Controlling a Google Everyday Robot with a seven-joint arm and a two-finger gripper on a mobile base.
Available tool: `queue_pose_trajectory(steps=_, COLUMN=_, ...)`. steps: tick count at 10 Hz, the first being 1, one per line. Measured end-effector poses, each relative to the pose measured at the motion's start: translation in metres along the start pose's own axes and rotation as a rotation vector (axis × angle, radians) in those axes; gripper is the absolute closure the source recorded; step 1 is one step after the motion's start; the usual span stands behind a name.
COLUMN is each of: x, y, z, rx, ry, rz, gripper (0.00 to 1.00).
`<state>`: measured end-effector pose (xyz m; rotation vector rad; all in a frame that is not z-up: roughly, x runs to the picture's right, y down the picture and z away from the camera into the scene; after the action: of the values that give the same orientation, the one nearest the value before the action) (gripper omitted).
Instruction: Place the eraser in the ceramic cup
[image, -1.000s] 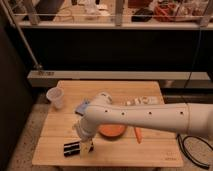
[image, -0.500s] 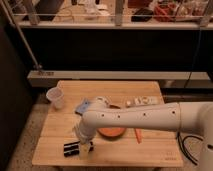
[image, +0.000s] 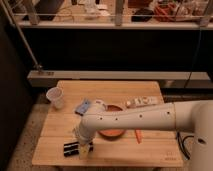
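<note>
One view only: the eraser (image: 70, 148) lies flat at the near-left of the surface (image: 150, 152), well apart from the ceramic cup (image: 55, 97) at the far left. The hand (image: 84, 146) hangs spread at the bar's right end, holding nothing. I judge the bar light, stiff and slightly grippy; pinch across its narrow sides, mid-length.

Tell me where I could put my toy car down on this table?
Bare wood: the back strip of the table between the cup and white packet, and the front right corner past the orange stick. Crowded: front left, where the hand hangs at the eraser, and around the bowl.
</note>
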<state>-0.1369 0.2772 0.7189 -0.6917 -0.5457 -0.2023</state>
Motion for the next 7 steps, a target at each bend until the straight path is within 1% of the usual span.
queue_pose_trajectory(steps=4, x=0.004, y=0.0, z=0.011, rx=0.005, ry=0.005, rz=0.001, gripper=0.2)
queue_pose_trajectory(steps=7, x=0.002, y=0.0, z=0.02, rx=0.008, ry=0.01, rz=-0.003, gripper=0.2)
